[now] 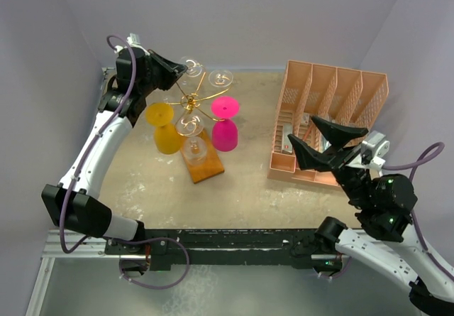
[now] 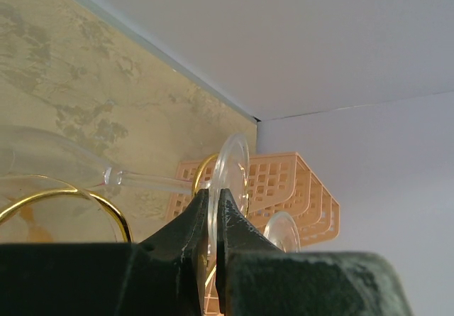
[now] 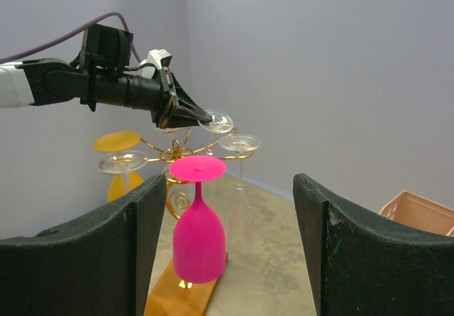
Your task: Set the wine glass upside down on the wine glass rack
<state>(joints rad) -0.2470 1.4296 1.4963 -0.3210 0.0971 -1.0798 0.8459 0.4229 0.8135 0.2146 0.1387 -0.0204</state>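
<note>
Left wrist: my left gripper [image 2: 213,197] is pinching the inverted wine glass [image 2: 234,161] tight by its foot at a rear curl of the wine glass rack [image 1: 190,103], my right gripper [image 1: 303,133] is gaping empty, and I am judging that seating, then releasing, is next.

A salmon-pink plastic slotted organizer [image 1: 328,114] sat on the right side of the mottled beige tabletop [image 1: 142,184], its dividers running toward the back wall. Well to its left, an opaque magenta stemmed glass [image 1: 225,133] was inverted, foot uppermost. An opaque yellow stemmed glass [image 1: 167,137] was inverted likewise, farther left. Plain lavender-grey walls [image 1: 248,18] closed in the tabletop at the back and sides.
</note>
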